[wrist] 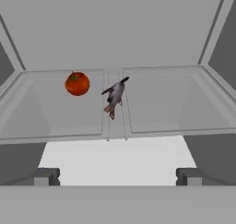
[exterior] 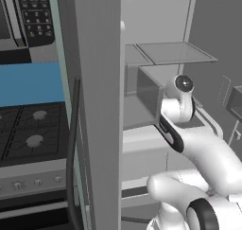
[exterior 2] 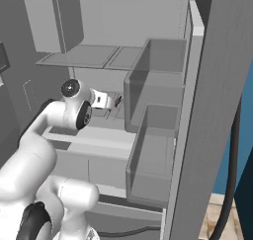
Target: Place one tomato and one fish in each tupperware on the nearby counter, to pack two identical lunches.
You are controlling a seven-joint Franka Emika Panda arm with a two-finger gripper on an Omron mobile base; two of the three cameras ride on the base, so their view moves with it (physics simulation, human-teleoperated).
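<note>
End effector (wrist: 118,177) fingers apart, empty, aimed into fridge; tomato (wrist: 77,83) and fish (wrist: 115,95) lie ahead, awaiting pickup.

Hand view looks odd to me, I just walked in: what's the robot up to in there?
The arm is reaching into an open fridge with its gripper open and holding nothing. Ahead of it, on a grey shelf, lie a red tomato and, just to its right in this view, a small fish. The two sit apart, and the gripper is short of both, so nothing has been picked up yet.
</note>
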